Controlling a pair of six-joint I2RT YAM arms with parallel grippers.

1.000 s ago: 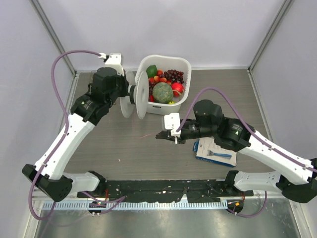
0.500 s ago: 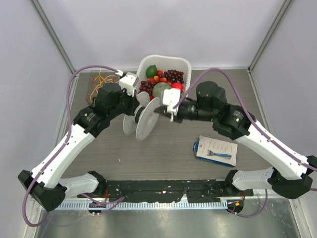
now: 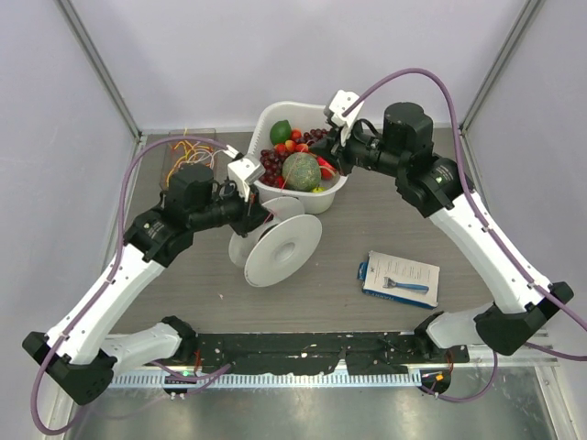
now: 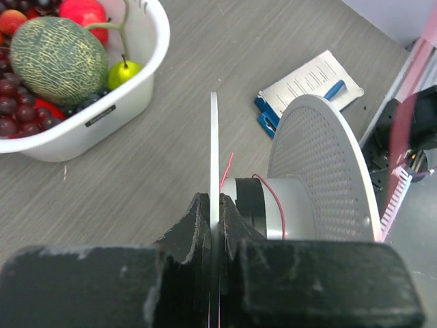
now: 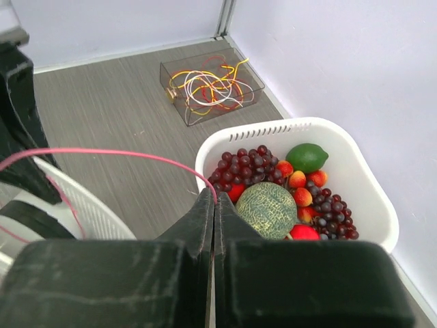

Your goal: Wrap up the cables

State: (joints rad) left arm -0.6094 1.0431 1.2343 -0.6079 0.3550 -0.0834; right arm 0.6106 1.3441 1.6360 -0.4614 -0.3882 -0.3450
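A thin pink-red cable (image 5: 102, 152) runs from the tips of my right gripper (image 5: 215, 199), which is shut on it, leftward to a white spool (image 3: 280, 247). A turn of that cable (image 4: 273, 198) lies round the spool's hub. My left gripper (image 4: 215, 208) is shut on the edge of the spool's thin flange (image 4: 214, 143). In the top view my left gripper (image 3: 260, 213) holds the spool in front of the basket, and my right gripper (image 3: 322, 162) hangs over the fruit. The other cables (image 5: 208, 85) lie tangled in a clear box (image 3: 188, 151) at the back left.
A white basket (image 3: 335, 188) of fruit, with melon, grapes and a lime, stands at the back centre. A blue-and-white book lies on the table at the right front. The cell's walls close in the back and both sides.
My left arm carried the spool from beside the basket down and right, turning it. My right gripper rose from mid-table to above the basket, drawing the cable out.
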